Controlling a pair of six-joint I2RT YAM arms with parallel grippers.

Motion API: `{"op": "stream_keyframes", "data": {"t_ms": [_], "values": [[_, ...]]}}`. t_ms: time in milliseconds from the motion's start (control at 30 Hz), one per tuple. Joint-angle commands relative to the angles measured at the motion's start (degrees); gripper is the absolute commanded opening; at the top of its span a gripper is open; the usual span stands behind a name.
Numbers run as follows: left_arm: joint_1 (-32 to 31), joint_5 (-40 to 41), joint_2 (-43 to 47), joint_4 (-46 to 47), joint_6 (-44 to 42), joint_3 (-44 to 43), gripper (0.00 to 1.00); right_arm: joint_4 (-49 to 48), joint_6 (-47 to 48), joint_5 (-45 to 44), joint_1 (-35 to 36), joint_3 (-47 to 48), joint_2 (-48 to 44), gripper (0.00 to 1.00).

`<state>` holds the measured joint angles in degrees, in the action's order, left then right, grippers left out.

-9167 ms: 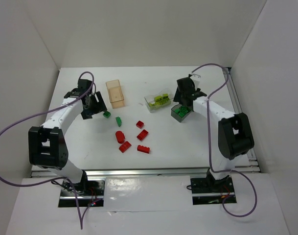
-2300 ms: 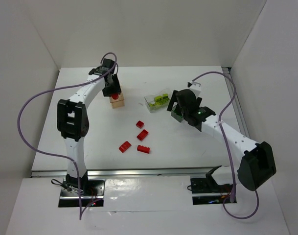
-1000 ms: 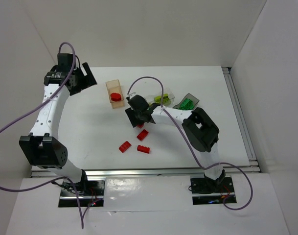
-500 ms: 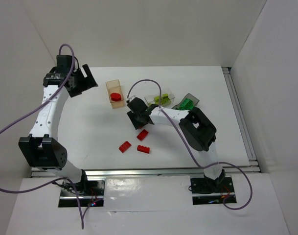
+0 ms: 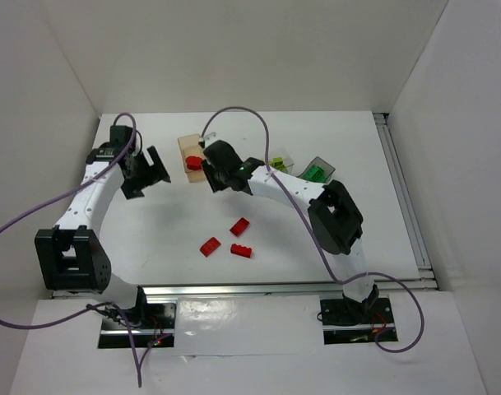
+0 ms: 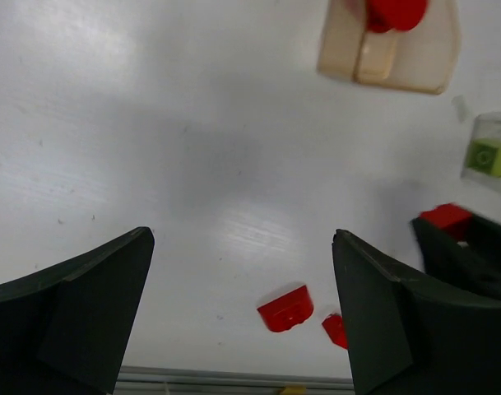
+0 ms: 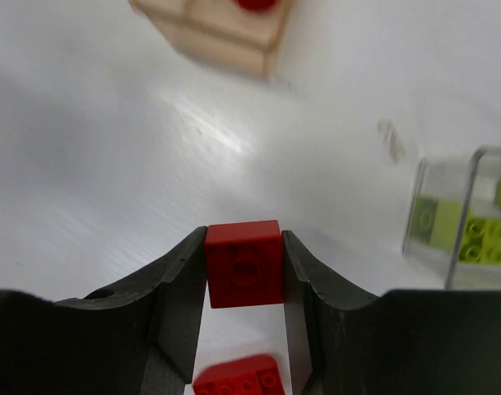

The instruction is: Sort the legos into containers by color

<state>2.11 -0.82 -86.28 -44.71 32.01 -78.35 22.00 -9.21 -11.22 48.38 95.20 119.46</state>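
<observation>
Grips one red brick (image 7: 243, 263) in the right gripper (image 7: 243, 276), with jaws closed flat on two opposite sides, above the table (image 5: 151, 239) and just beside the peach container (image 7: 225, 29). Holds the left gripper (image 6: 242, 247) spread wide and empty near that container's other side. Shows one red piece (image 6: 396, 10) already inside and three red bricks (image 5: 239, 226) loose mid-table.

Likely faults:
- Releasing short of the rim: strikes the wall and lands outside.
- Drifting right: drops among the yellow-green bricks (image 7: 480, 234) in the clear container (image 7: 464, 222).
- Descending too low: clips the light box and tips it.
</observation>
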Motion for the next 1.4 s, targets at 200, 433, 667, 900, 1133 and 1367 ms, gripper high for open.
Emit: {"op": "stream_keyframes", "data": {"t_ms": [200, 433, 667, 900, 1133, 1367], "values": [[0.3, 0.1, 11.6, -0.7, 3.8, 18.3, 0.99, -4.9, 1.9, 0.9, 0.0, 25.3, 13.7, 0.35], [-6.1, -4.7, 20.0, -0.7, 2.6, 26.3, 0.99, -5.3, 0.7, 1.6, -2.1, 40.8, 25.1, 0.72], [-14.4, -2.7, 17.4, 0.0, 2.5, 25.8, 0.99, -13.7, 0.2, -0.2, -2.6, 28.6, 12.5, 0.79], [-24.9, 0.1, 8.0, 1.6, -2.5, 22.4, 0.99, -13.0, -5.4, -3.2, -8.7, 5.1, -7.7, 0.78], [-34.0, 3.5, -5.6, 2.6, -7.1, 16.5, 0.99, -8.5, -14.2, -0.8, -14.5, -18.8, -23.6, 0.88], [-37.0, 2.3, -12.4, 3.1, -8.5, 14.5, 0.93, -2.5, -18.4, 2.0, -15.1, -31.7, -31.7, 0.90]]}}
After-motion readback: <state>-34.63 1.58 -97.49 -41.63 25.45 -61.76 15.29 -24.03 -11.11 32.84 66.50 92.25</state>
